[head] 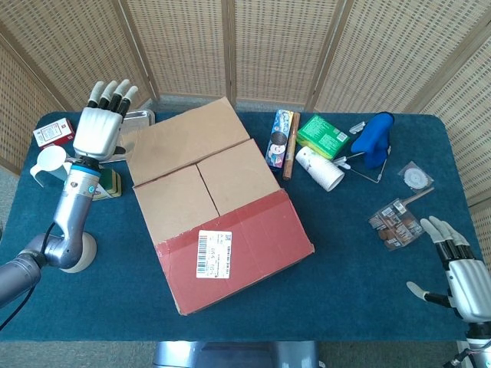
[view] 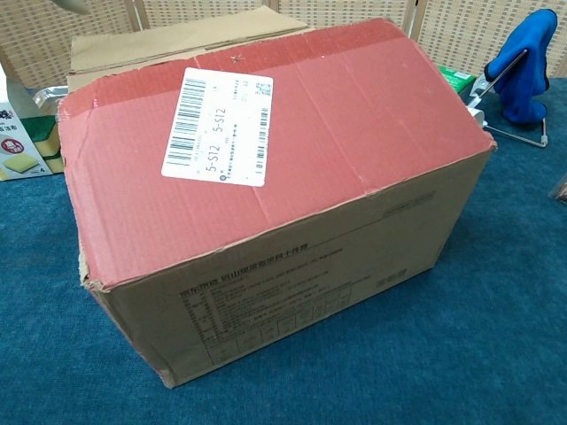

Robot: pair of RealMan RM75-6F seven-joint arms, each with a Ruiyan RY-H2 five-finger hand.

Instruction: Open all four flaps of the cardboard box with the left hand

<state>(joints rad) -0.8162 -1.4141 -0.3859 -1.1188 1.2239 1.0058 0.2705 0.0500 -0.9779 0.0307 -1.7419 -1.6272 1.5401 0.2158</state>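
The cardboard box sits mid-table on blue felt-like cloth, angled. Its far flap already lies back; two plain brown inner flaps lie flat and closed, and the near red flap, matte and scuffed with a white barcode label, also looks down. The left robot hand hovers at the far left, fingers spread, holding nothing. It would best reach the middle of the box's top, hook fingertips under the red flap's free lip and fold it outward. The right robot hand hovers open, near right.
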